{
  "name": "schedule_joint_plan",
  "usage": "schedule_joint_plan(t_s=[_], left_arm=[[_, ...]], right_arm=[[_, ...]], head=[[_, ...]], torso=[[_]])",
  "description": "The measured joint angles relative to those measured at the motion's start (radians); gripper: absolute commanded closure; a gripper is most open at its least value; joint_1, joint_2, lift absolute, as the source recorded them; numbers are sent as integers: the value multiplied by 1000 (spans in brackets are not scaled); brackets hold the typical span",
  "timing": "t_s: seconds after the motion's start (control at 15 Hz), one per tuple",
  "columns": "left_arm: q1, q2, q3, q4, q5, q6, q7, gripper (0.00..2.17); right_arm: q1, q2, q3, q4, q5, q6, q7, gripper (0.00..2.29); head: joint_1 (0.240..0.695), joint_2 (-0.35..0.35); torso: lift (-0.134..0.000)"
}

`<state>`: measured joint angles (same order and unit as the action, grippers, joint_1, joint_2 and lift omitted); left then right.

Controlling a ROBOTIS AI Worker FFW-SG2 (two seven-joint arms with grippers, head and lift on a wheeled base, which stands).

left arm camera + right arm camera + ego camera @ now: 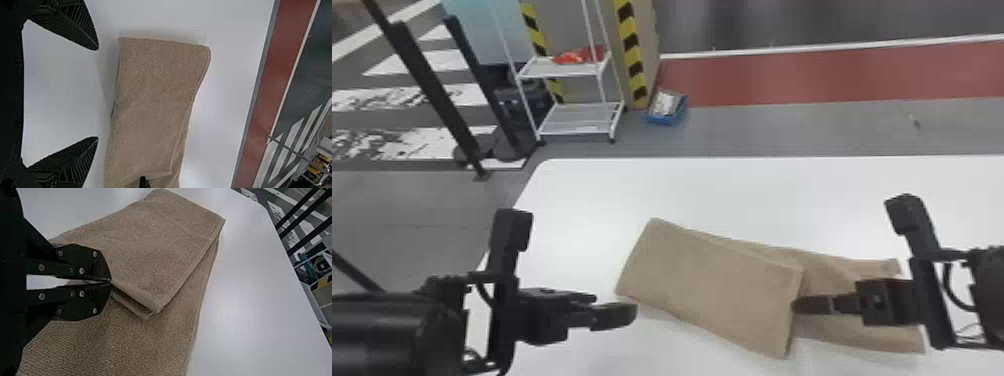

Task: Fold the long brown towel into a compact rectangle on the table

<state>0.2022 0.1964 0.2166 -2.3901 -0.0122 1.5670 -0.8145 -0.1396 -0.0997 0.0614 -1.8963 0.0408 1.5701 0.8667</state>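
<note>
Brown towel (pixel 712 285): likely light, limp, soft; best held by the upper flap's (pixel 156 250) end edge, where right gripper (pixel 111 282) pinches. Left gripper (pixel 97 93): fingers apart, empty.

White rack (pixel 577 120), blue bin (pixel 666 119), red floor strip (pixel 822 75)

And there it lay, the brown towel (pixel 712 285), across the surface (pixel 722 190) from lower centre to lower right of the head view! Coarse-textured, folded back over itself, its top layer slanted down rightward to a pinched hem, and the creased layer beneath jutted out right!
</note>
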Motion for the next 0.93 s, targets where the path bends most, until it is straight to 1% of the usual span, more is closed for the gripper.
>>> schedule_joint_plan(t_s=[0.13, 0.27, 0.4, 0.47, 0.73, 0.93], left_arm=[[0, 0, 1, 0, 0, 0, 0, 70], [-1, 0, 1, 0, 0, 0, 0, 70], [-1, 0, 1, 0, 0, 0, 0, 70], [-1, 0, 1, 0, 0, 0, 0, 70], [-2, 0, 1, 0, 0, 0, 0, 70], [-2, 0, 1, 1, 0, 0, 0, 70]], right_arm=[[-1, 0, -10, 0, -5, 0, 0, 1052], [-4, 1, -22, 0, -13, 0, -1, 761], [-5, 0, -19, -1, -14, 0, 4, 738], [-4, -1, -16, -1, -13, 0, 5, 653], [0, -4, -4, -1, -8, 0, 16, 630], [-10, -1, 22, 3, 11, 0, 13, 667]], head=[[695, 181], [695, 178], [695, 177], [695, 179], [695, 185], [695, 191]], torso=[[-124], [-124], [-124], [-124], [-124], [-124]])
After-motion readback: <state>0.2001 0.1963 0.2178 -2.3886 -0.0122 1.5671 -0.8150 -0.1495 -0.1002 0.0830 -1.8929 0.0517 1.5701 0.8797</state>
